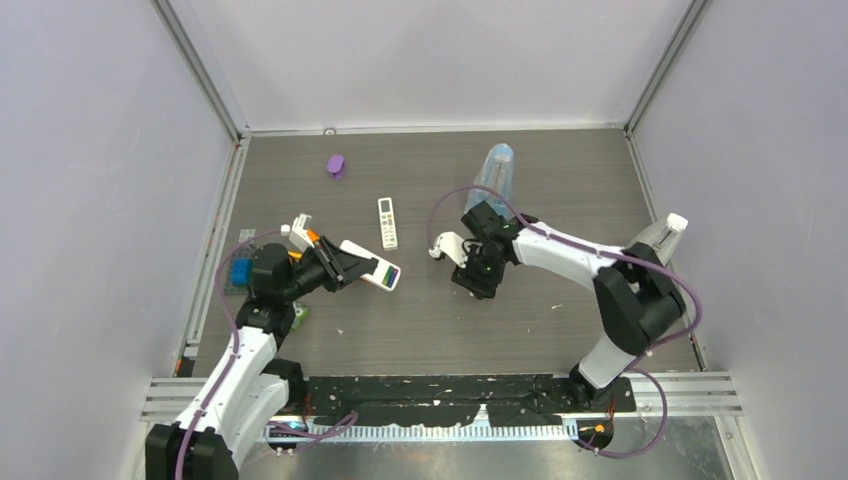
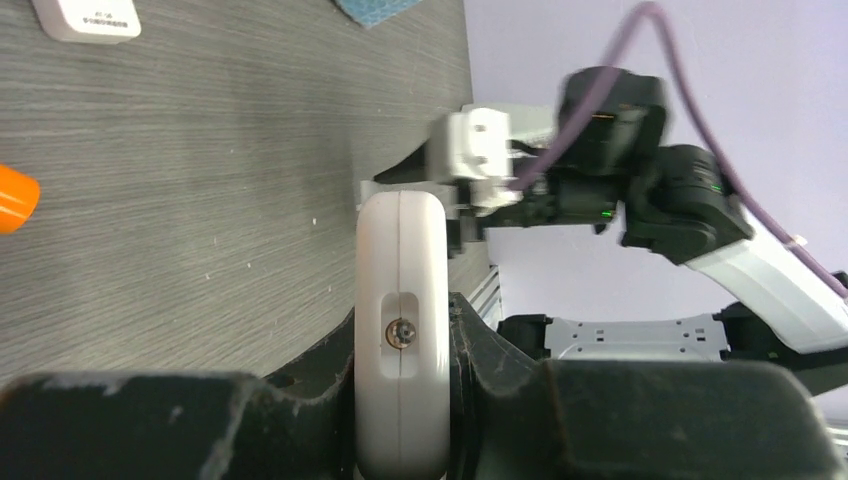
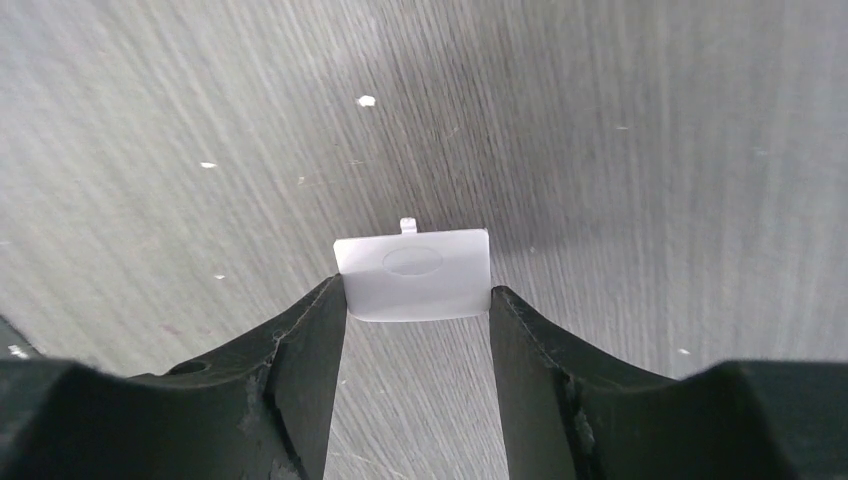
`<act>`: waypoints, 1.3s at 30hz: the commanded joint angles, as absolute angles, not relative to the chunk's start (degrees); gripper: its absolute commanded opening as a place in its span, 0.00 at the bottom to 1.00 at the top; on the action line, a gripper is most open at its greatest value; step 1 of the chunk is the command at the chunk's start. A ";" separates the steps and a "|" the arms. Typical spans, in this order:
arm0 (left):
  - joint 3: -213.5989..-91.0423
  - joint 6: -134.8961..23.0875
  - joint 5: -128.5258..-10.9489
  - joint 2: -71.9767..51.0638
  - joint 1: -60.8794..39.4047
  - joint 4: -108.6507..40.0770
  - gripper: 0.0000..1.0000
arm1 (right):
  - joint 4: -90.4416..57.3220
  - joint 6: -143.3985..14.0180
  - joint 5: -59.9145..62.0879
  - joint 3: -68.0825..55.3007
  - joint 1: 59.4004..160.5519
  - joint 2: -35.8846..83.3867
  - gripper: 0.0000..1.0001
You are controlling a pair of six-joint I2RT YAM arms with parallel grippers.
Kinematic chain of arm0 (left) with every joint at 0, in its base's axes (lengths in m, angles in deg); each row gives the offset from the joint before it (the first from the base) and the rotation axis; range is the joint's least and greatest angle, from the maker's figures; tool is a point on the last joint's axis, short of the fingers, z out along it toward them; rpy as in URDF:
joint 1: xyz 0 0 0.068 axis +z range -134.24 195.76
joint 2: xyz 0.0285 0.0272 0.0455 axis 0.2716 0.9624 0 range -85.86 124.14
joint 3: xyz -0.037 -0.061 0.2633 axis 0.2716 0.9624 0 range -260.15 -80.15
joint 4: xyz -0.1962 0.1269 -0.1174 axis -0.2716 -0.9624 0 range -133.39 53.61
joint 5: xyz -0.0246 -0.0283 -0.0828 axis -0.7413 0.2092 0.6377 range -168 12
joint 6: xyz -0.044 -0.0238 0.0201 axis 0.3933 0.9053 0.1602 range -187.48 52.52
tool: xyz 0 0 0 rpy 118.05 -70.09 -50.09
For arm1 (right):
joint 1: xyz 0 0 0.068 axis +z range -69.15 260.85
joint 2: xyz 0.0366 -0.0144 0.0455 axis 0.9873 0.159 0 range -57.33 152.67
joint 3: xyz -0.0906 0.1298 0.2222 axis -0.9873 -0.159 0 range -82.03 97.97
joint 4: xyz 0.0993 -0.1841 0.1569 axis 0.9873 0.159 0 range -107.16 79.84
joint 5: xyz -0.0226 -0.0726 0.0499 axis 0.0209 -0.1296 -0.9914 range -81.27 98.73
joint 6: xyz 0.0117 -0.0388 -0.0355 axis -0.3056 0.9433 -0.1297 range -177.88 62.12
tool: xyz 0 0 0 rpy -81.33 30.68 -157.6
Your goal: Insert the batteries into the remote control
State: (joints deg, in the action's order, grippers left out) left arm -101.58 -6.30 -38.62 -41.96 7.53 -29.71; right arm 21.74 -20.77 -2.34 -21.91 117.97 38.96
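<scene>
**Remote clamped on the left, cover pinched on the right**

The left gripper [image 1: 335, 265] is closed narrow on the remote [image 2: 400, 250], which it holds off the table [image 1: 420, 330] at the left of the scene. Its black fingers [image 2: 320, 365] press both broad faces. From the left wrist the remote shows edge-on: a slim, smooth white plastic shell with rounded edges, a seam down its middle and a small infrared LED sunk in a slot. From above, its right end carries a patch of bright colours.

The right gripper [image 3: 415, 310] is at mid-table, right of the remote and apart from it. It grips the cover [image 3: 414, 270] by its two side edges, one matte black fingertip against each. The cover is a thin, pale, slightly translucent rectangle with rounded corners, a shallow oval dimple on its face and a small tab on its far edge.

The table is grey laminate with a fine wood grain, dotted with white specks. A second remote [image 1: 387, 222], slim and white, lies flat farther back, between the two grippers. A rounded purple lump [image 1: 336, 165] sits at the back, left of centre, and a clear bottle [image 1: 497, 172] lies just right of centre. An orange piece [image 1: 312, 237] lies just beyond the left gripper. A green bit [image 1: 300, 312] lies by the left arm, too small to tell whether it is a cell.
</scene>
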 commanded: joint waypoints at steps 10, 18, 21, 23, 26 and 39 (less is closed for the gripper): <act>-96.38 -4.41 -43.96 -43.00 -0.44 -14.33 0.00 | 13.17 -35.72 -4.65 -22.29 132.98 14.86 0.50; -91.45 -4.15 -55.10 -47.58 -7.38 -9.50 0.00 | 11.51 -51.20 -1.90 -18.28 140.17 13.75 0.51; -89.92 -3.01 -57.35 -48.91 -8.74 -7.94 0.00 | 12.48 -53.85 0.06 -14.79 141.60 16.54 0.51; -89.50 -2.16 -57.76 -49.25 -9.01 -7.83 0.00 | 13.55 -54.89 1.87 -12.73 141.96 18.70 0.51; -89.29 -0.57 -57.94 -49.54 -9.04 -7.83 0.00 | 15.15 -55.24 3.49 -10.19 142.33 21.68 0.51; -89.72 1.68 -56.57 -49.02 -9.11 -7.73 0.00 | 20.20 -53.83 5.65 -4.99 143.08 28.45 0.51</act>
State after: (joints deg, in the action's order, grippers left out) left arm -89.10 1.31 -57.01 -48.65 -8.93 -12.60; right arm 19.07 -53.97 4.19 -8.25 142.69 28.58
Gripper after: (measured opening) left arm 0.235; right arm 0.566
